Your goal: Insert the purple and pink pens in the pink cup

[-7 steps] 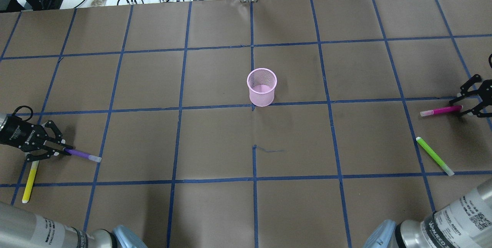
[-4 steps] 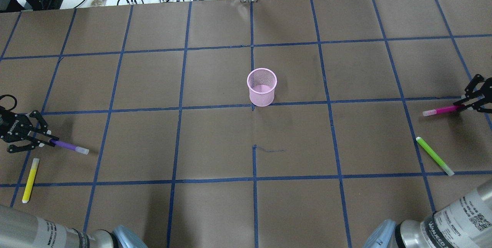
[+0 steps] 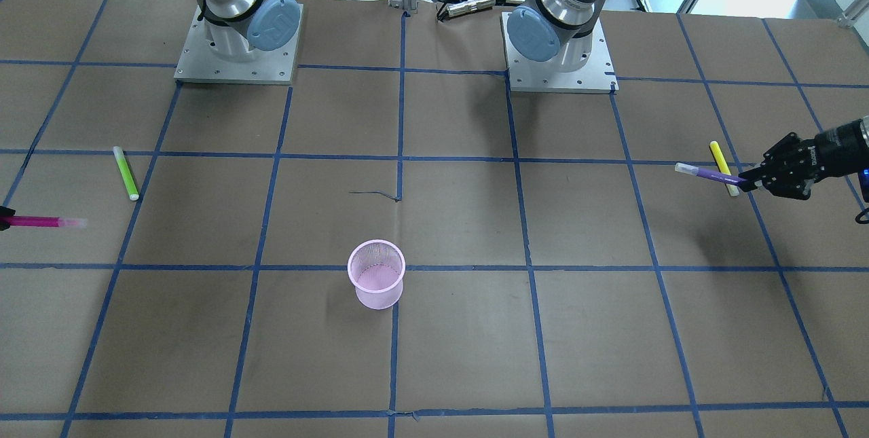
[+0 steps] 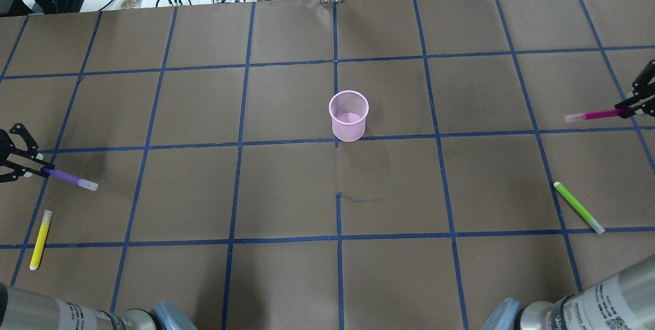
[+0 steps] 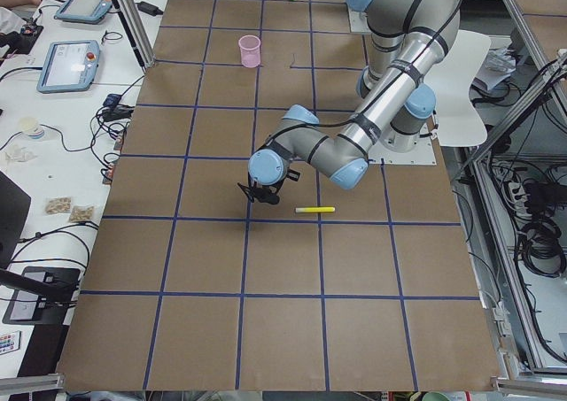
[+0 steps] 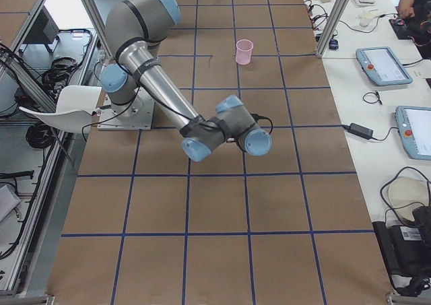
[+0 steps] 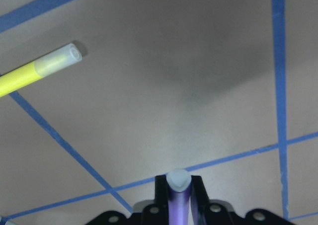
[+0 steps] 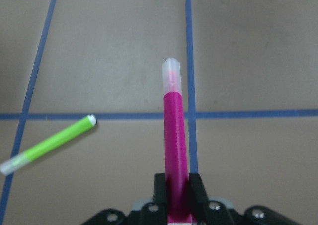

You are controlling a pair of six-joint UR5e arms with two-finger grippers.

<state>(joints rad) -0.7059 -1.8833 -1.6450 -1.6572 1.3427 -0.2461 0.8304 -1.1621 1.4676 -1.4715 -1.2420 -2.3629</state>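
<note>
The pink mesh cup (image 4: 348,115) stands upright at the table's middle; it also shows in the front view (image 3: 376,282). My left gripper (image 4: 42,170) at the far left edge is shut on the purple pen (image 4: 71,178) and holds it above the table; the pen also shows in the front view (image 3: 706,174) and the left wrist view (image 7: 178,195). My right gripper (image 4: 627,110) at the far right edge is shut on the pink pen (image 4: 596,114), lifted off the table; the pen also shows in the front view (image 3: 42,222) and the right wrist view (image 8: 175,135).
A yellow pen (image 4: 40,239) lies on the table at the left, below the left gripper. A green pen (image 4: 579,207) lies at the right. Brown paper with blue tape grid lines covers the table (image 4: 286,192). Cables lie beyond the far edge.
Both grippers have risen with their pens and shifted outward toward the view's edges. The pink pen moved up the overhead view; the purple pen moved left and up.
</note>
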